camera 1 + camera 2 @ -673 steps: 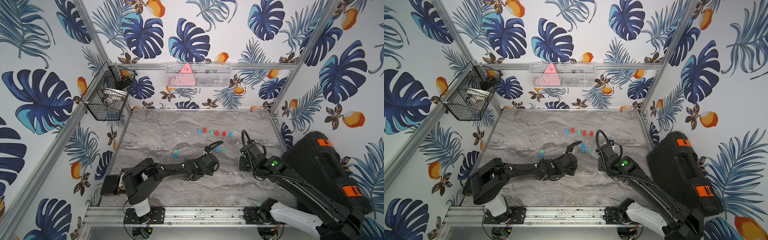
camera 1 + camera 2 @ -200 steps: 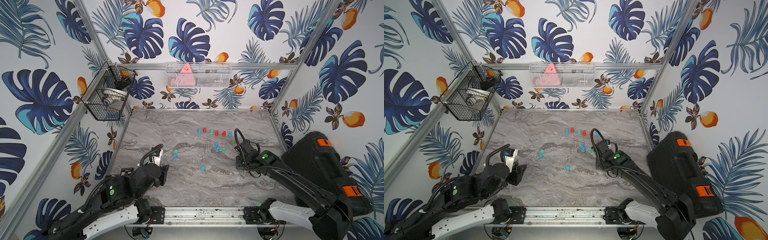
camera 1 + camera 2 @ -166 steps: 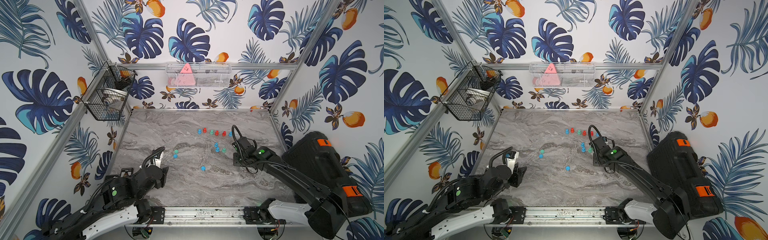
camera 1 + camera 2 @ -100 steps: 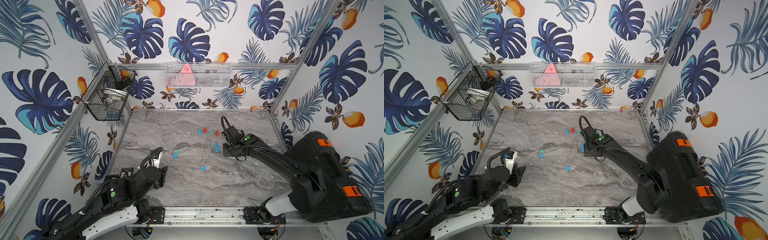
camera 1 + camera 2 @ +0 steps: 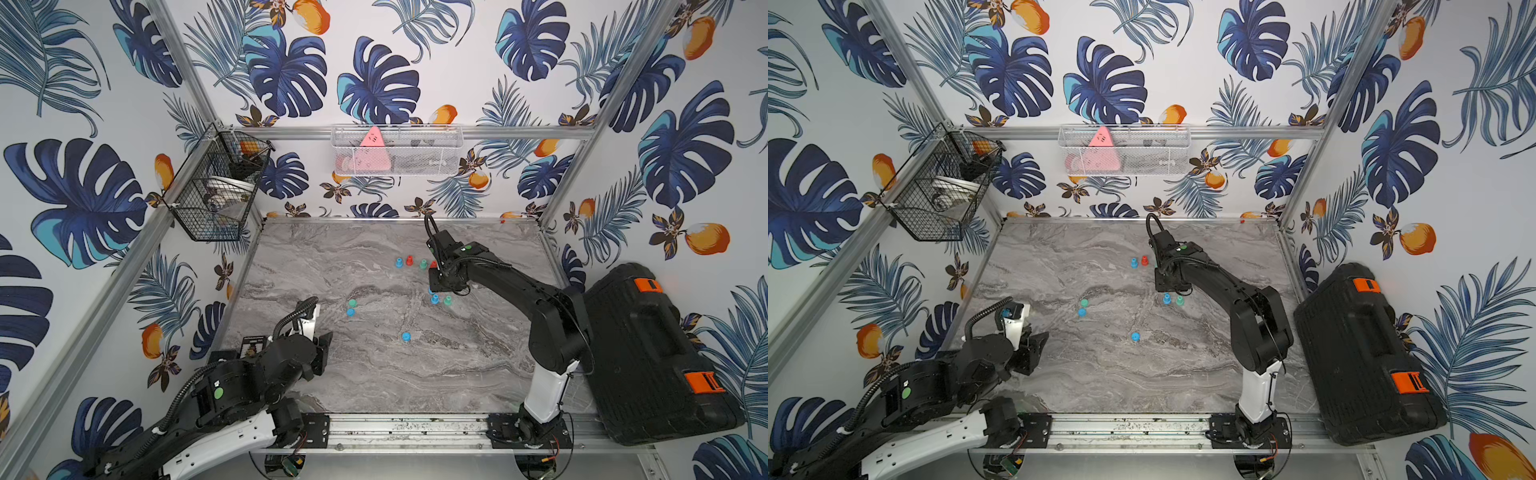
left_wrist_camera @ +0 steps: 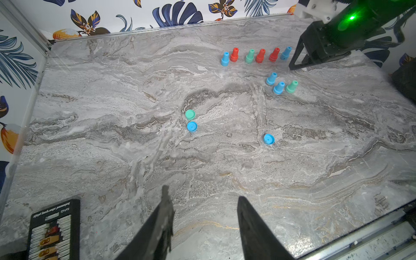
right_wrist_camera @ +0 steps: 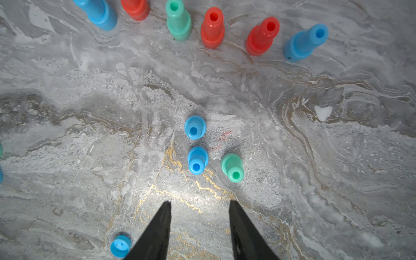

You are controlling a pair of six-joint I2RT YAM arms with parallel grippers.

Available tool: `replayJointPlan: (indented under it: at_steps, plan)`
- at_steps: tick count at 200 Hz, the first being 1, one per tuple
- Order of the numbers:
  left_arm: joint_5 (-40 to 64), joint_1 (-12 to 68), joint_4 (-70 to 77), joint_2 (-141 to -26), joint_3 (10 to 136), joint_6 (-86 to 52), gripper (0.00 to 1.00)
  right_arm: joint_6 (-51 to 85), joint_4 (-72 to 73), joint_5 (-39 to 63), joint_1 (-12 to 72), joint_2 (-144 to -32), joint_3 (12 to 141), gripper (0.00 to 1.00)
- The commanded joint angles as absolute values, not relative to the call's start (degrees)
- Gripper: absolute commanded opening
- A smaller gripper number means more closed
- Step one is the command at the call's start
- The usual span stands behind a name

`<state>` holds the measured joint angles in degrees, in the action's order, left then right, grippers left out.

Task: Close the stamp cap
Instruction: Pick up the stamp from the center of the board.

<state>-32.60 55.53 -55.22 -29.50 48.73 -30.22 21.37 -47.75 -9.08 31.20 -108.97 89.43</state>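
Observation:
Several small stamps stand in a back row [image 6: 249,56], and three more form a cluster [image 7: 197,160] of two blue and one green. Loose caps lie apart from them: a green cap [image 6: 190,114], a blue cap [image 6: 192,126] beside it, and another blue cap [image 5: 406,336] mid-table. My right gripper [image 7: 200,202] hangs open just above the cluster [image 5: 434,299], with nothing between its fingers. At the front left, my left gripper [image 6: 203,192] is open and empty, far from the caps [image 5: 1133,336].
A black case [image 5: 648,353] lies along the right side. A black wire basket [image 5: 216,187] and a white one [image 5: 397,151] hang on the walls. A black label card [image 6: 54,229] lies at the front left, and a metal rail [image 5: 415,428] runs along the front.
The left arm has pulled back from mid-table to the front left, and a blue cap now lies where it was. The right arm moved from just right of the stamp cluster to over it.

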Motion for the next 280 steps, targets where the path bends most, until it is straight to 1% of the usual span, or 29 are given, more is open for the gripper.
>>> replayJointPlan:
  at_steps: [1, 90, 237, 280]
  plan:
    - [-33.75, 55.63, -54.23, -29.40, 48.78, -30.40, 0.51, 19.91, -49.37, -8.13, 31.03, -111.60, 91.87, 0.45]
    - [-33.93, 55.63, -54.23, -28.48, 48.69, -30.41, 0.51, 19.42, -50.25, -7.83, 29.53, -119.91, 96.92, 0.43]
    - [-34.10, 55.63, -54.32, -27.77, 48.67, -30.50, 0.51, 19.29, -50.81, -7.69, 29.53, -124.18, 100.68, 0.40]
    - [-34.19, 55.63, -54.32, -27.63, 48.69, -30.50, 0.51, 19.25, -50.78, -7.43, 29.53, -124.89, 100.99, 0.37]
